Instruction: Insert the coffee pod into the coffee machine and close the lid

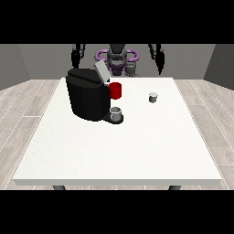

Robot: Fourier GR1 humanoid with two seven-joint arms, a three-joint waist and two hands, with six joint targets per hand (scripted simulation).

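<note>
From my station I see the coffee pod standing upright on the counter, toward the far edge and right of centre, well apart from the coffee machine. The machine sits toward the far left corner, its lid tilted up and open, a red part showing at its front and a small grey cup on its drip base.

Both arms are raised beyond the counter's far edge. The robot hand at the view's right hangs above and behind the pod, almost in line with it; the robot hand at the view's left hangs behind the machine. I cannot tell how the fingers of either lie, but neither holds anything that I can make out.

The move I'd plan turns on this: the pod lies toward the camera and down from the robot hand at the view's right, which is clearly the nearer one. The pod's long axis looks vertical, so I judge a side-on approach suits it. Then the pod must travel left to the opening under the lid. Nothing has been picked up, so I judge the task to be at its start.

I can read no brand, label or writing on anything.
</note>
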